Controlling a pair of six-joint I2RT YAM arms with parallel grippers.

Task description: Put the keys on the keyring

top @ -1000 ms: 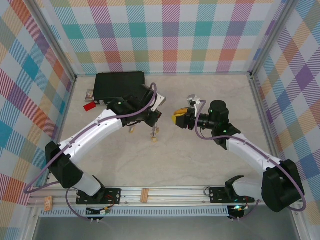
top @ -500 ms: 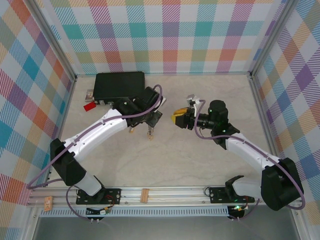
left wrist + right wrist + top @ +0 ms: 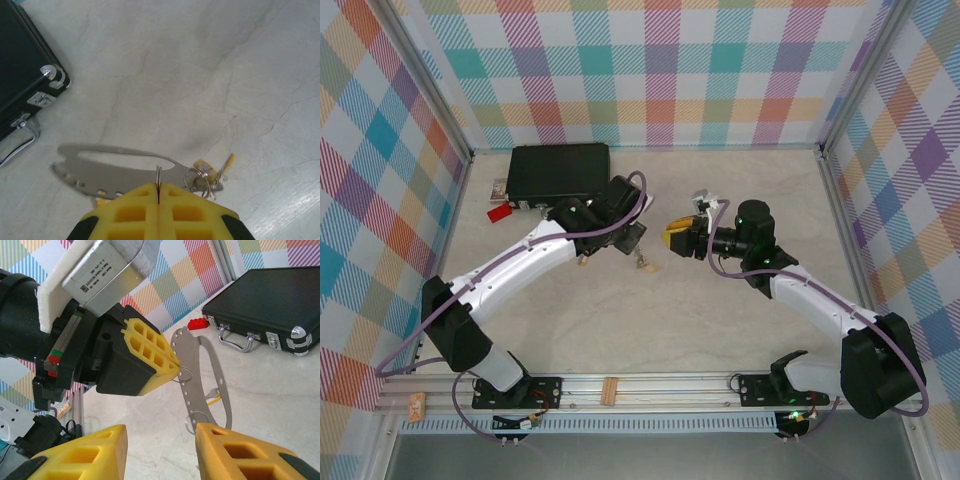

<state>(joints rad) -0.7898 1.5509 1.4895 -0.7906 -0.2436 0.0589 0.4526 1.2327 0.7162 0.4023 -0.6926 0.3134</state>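
- Your left fingers stayed clamped on the thin keyring, at the lower centre of the left wrist view.
- In the top view they held it near the right fingers, which stood partly apart and empty.
- I judged that this set up a handoff.
- The keys dangled at the right end of the flat silver plate. Its long axis ran left to right above the desk.

Yellow pads on left pincer, blk case, red tag, plaid walls.
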